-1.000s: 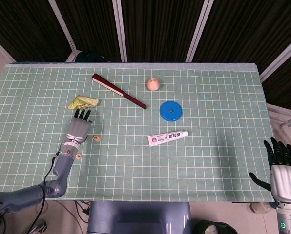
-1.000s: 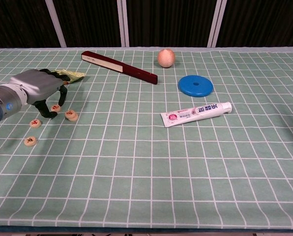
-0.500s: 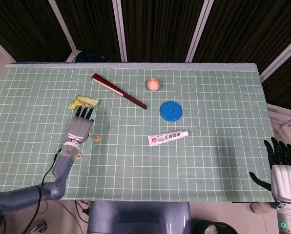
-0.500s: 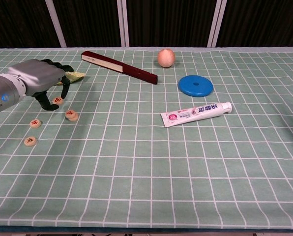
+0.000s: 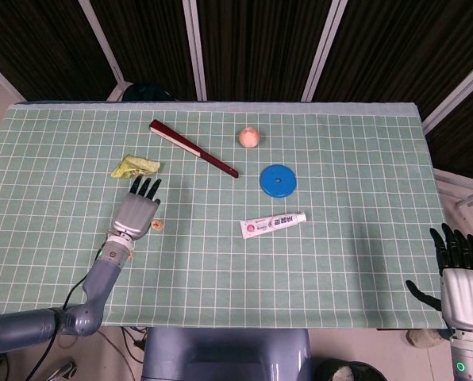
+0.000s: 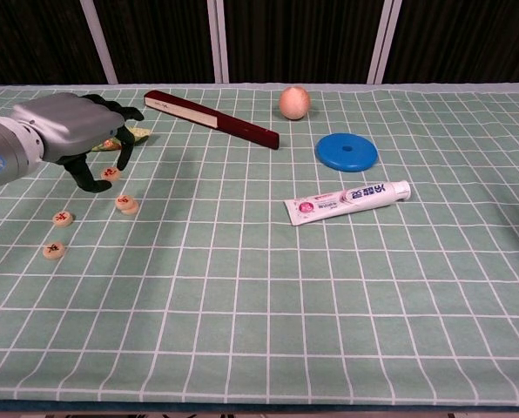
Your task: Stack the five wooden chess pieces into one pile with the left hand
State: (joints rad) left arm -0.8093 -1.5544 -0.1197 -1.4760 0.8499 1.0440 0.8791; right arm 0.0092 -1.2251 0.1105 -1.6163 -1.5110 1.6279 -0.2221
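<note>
Round wooden chess pieces, pale discs with red or dark characters on top, lie on the desk (image 6: 268,348), which is covered by a green cloth with a white grid. In the chest view the left hand (image 6: 72,135), grey-backed with dark fingers, hangs palm down over them with its fingers curled downward and apart. One red-marked disc (image 6: 110,173) sits between the fingertips, and I cannot tell whether it is pinched or only flanked. Just below the hand, toward the robot, lies a second red-marked disc (image 6: 127,205). Further toward the robot and out to the hand's left lie a third disc (image 6: 62,218) and a dark-marked fourth (image 6: 54,251), each apart from the others. The second is stacked on one more disc.

Just beyond the left hand's fingertips is a crumpled yellow-green wrapper (image 5: 135,167). Farther from it, to its right, lie a long dark red folded fan (image 6: 211,118), a small peach-coloured ball (image 6: 294,102), a flat blue disc with a centre hole (image 6: 347,151) and a white toothpaste tube with pink print (image 6: 347,201).

The right hand (image 5: 459,274) shows only in the head view, off the near right corner of the desk, upright, fingers spread and holding nothing.
</note>
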